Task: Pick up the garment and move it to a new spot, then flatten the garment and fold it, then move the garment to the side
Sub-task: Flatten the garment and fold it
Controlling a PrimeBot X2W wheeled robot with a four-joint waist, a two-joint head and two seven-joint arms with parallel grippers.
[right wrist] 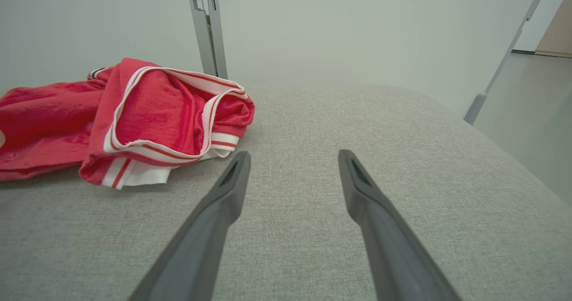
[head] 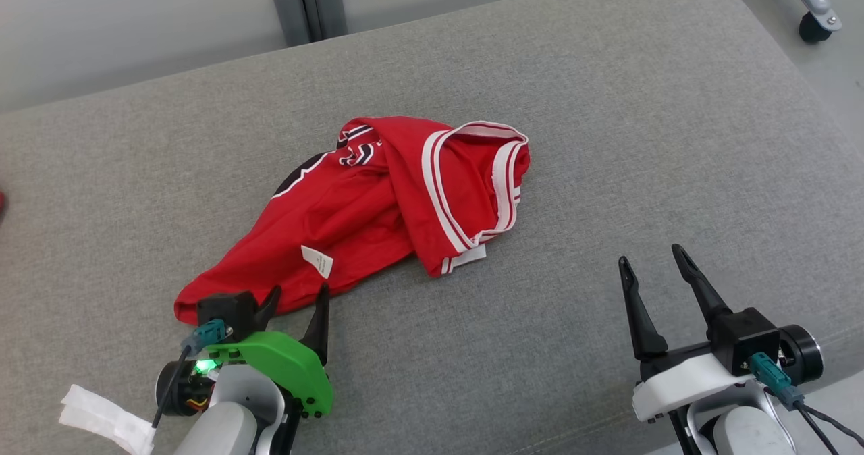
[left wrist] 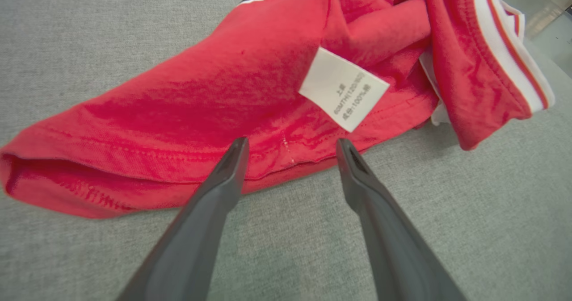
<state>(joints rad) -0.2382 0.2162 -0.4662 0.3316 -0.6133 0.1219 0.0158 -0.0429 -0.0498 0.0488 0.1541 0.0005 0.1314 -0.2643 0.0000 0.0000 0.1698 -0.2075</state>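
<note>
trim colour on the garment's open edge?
White trim with a thin red stripe, on the red garment. Right wrist view shows it best.

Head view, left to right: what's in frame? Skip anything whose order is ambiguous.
white strip → left gripper, open → garment's white-striped opening → right gripper, open → caster wheel
</note>
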